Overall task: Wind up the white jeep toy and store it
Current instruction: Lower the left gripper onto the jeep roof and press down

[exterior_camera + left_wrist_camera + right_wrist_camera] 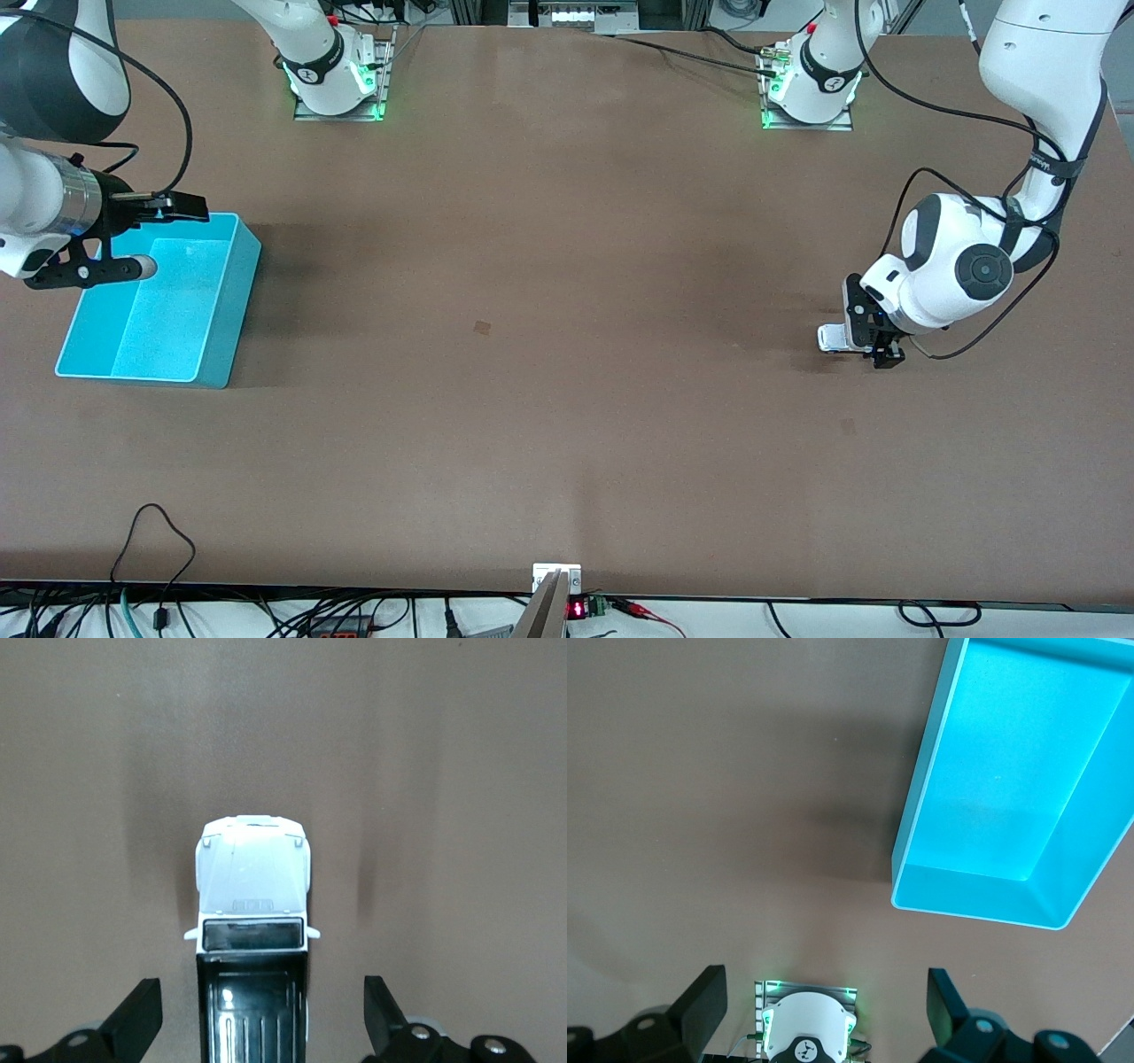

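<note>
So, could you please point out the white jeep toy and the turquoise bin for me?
white jeep toy [252,873]: left wrist view, on its white hood.
turquoise bin [232,301]: front view, on its outer side wall.

— What do I have on screen for the arms?
— I see glossy white shells, dark grey joint caps, black cables looped alongside, black fingers [133,1019], green lights glowing at both bases [337,89].

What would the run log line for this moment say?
left gripper: open, straddling toy jeep, not gripping | right gripper: open, high beside bin | bin: empty | jeep: on table
</note>
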Action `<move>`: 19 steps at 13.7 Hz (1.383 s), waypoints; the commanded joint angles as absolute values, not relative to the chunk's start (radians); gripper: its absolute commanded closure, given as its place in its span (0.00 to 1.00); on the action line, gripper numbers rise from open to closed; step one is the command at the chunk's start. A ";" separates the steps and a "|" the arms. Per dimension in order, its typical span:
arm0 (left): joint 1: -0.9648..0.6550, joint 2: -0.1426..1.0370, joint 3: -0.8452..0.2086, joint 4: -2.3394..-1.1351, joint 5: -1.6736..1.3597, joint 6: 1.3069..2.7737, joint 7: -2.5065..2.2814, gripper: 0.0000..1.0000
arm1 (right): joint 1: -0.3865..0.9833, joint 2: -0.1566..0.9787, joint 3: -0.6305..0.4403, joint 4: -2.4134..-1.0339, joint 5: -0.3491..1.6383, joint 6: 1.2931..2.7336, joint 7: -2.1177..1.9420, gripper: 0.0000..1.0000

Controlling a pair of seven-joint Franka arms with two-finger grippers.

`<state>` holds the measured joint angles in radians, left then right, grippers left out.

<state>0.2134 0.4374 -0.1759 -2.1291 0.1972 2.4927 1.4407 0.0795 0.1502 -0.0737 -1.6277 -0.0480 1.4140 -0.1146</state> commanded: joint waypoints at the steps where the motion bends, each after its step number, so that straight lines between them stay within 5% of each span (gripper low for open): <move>1: 0.230 0.445 -0.184 -2.140 0.218 2.526 1.459 0.01 | 0.074 0.146 -0.071 -1.631 -0.051 1.405 -0.129 0.00; 9: 0.238 0.442 -0.184 -2.140 0.218 2.528 1.471 0.07 | 0.072 0.147 -0.071 -1.631 -0.051 1.407 -0.127 0.00; 14: 0.242 0.442 -0.183 -2.138 0.218 2.530 1.506 0.37 | 0.072 0.146 -0.071 -1.631 -0.051 1.407 -0.127 0.00; 19: 0.247 0.434 -0.184 -2.138 0.216 2.525 1.497 0.54 | 0.074 0.146 -0.071 -1.631 -0.051 1.407 -0.127 0.00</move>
<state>0.2343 0.4456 -0.1759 -2.1348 0.1972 2.5233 1.4897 0.0795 0.1503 -0.0738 -1.6277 -0.0480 1.4140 -0.1147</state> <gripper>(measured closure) 0.489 0.000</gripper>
